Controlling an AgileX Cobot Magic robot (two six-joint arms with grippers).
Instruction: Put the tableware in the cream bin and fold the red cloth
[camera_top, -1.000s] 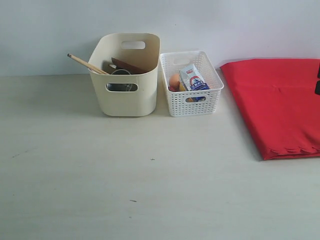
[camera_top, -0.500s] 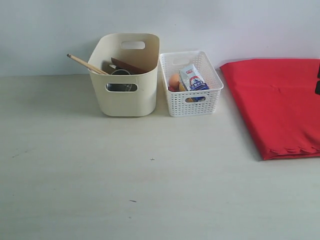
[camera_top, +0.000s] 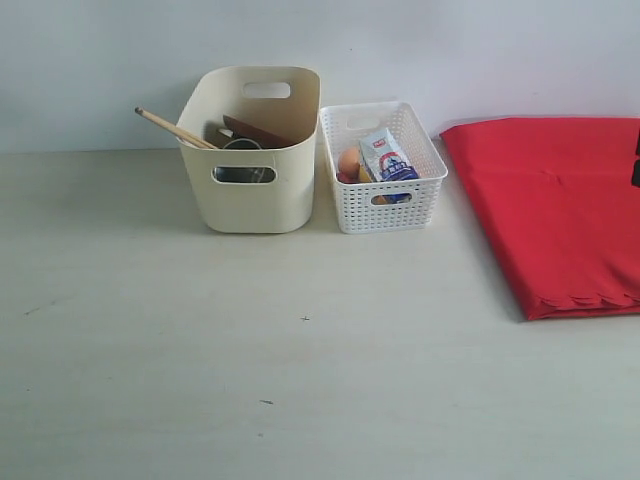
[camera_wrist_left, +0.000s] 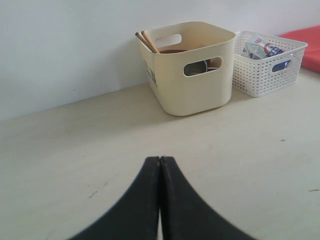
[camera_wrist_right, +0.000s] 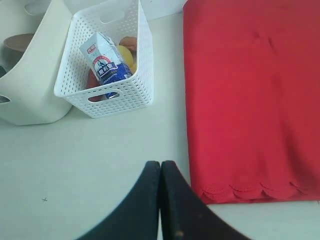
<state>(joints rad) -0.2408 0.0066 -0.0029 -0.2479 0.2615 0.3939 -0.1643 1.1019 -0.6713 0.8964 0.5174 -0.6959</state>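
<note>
Inside cream bin (camera_top: 255, 205), tableware (camera_top: 250, 133) mostly hidden, red cloth (camera_top: 560, 210) cut off rightward

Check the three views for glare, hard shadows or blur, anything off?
Exterior view: flat, even light, only faint shadow around the cream bin, no glare. Left wrist view: sharp on the bin, left gripper a featureless black shape. Right wrist view: red cloth strongly saturated, creases faint; right gripper equally black.

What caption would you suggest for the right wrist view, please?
Shut right gripper beside the scalloped red cloth, white basket beyond.
</note>
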